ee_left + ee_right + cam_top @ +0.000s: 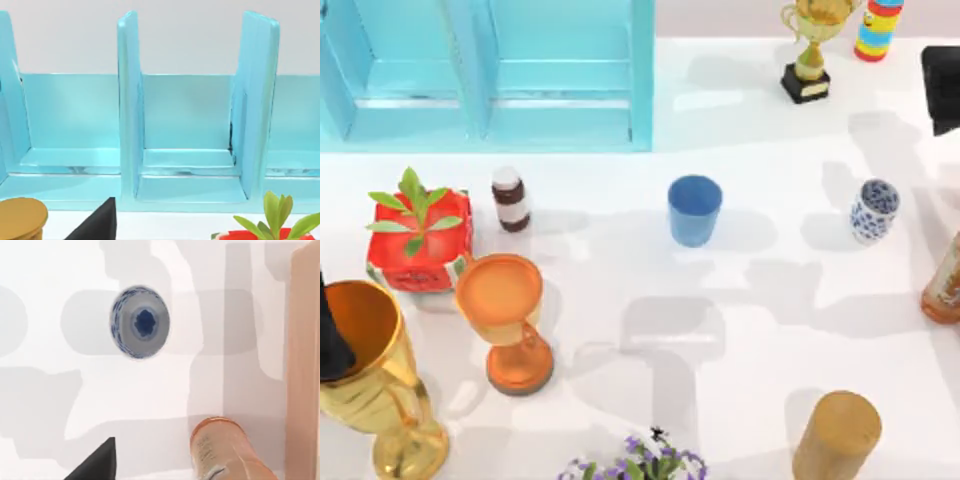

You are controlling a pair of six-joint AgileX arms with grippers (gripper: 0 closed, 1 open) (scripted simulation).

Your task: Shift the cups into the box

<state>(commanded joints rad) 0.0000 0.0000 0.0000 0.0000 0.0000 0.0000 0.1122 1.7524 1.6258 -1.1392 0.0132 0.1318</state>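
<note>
**A:** Where do the cups stand?

**B:** Both are upright on the white table, outside the box. The plain blue tumbler is near the middle, below the right end of the turquoise box. The white cup with the blue floral pattern is well to its right, near the table's right side. The right wrist view looks straight down into that patterned cup, with an orange bottle near it.

**A:** And the box?

**B:** It lies along the far edge at the top left, and its dividers split it into several compartments. The left wrist view faces its open front, dividers upright.

**A:** The grippers?

**B:** The left arm is a dark shape at the left edge, just beside the gold trophy cup. The right arm is a dark block at the right edge, above the patterned cup. Whether either gripper is spread or pressed together, I cannot tell; neither touches a cup.

**A:** What else is nearby?

**B:** An orange goblet, a red box with green leaves, and a small brown bottle, all left of the tumbler.
</note>
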